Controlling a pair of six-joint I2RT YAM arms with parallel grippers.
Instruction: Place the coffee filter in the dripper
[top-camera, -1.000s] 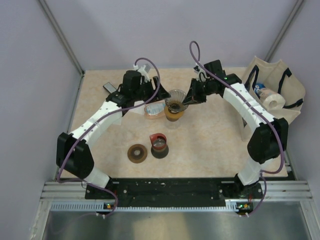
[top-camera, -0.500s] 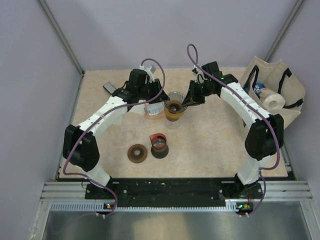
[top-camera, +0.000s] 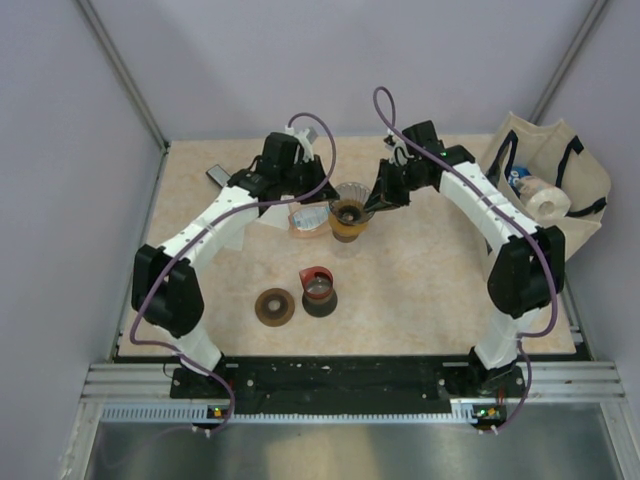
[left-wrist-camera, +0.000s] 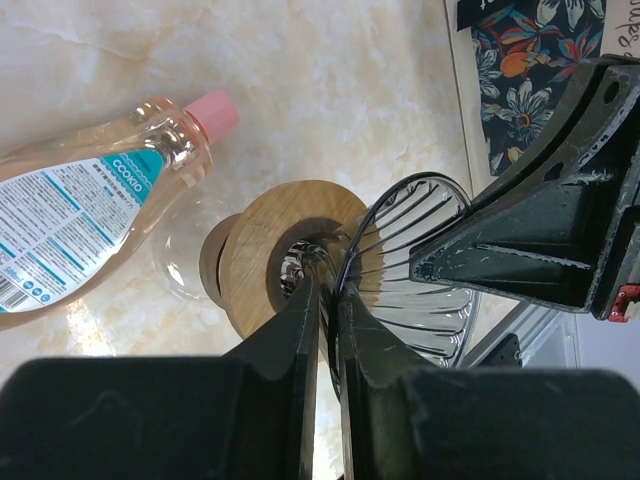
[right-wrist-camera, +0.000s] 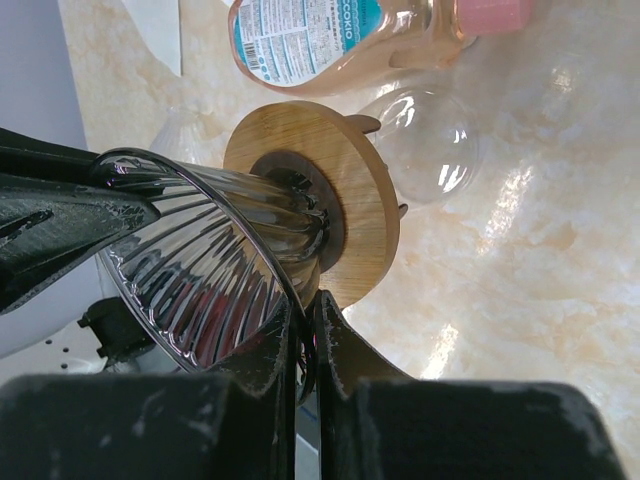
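Left gripper: left gripper (left-wrist-camera: 328, 300) narrow, its two black fingers pinched on the rim of the clear ribbed glass dripper (left-wrist-camera: 405, 255).
Right gripper: right gripper (right-wrist-camera: 305, 335) also nearly closed, clamped on the opposite side of the same rim.
Dripper: at the far middle of the table, between the two wrists. A round wooden collar (right-wrist-camera: 330, 190) rings its narrow end.
Nearby: a clear plastic bottle of pink liquid with a pink cap (left-wrist-camera: 95, 210) lies on its side just beside the collar.
Change: over the last second the left wrist has swung in toward the dripper and its elbow has drawn inward. The right arm has barely shifted, and the dripper has kept its place.
Meaning: with both grippers on the dripper, neither is free for the filter, so the placing step looks not yet begun.
Filter: no paper shows inside the glass cone. A white paper-like sheet (right-wrist-camera: 160, 35), cut off at the top edge of the right wrist view, may be the filter. I cannot confirm it.
Hidden: the fingers cover the near rim in both wrist views. Whether the collar rests on the table cannot be told, and the overhead view is too small to settle it.
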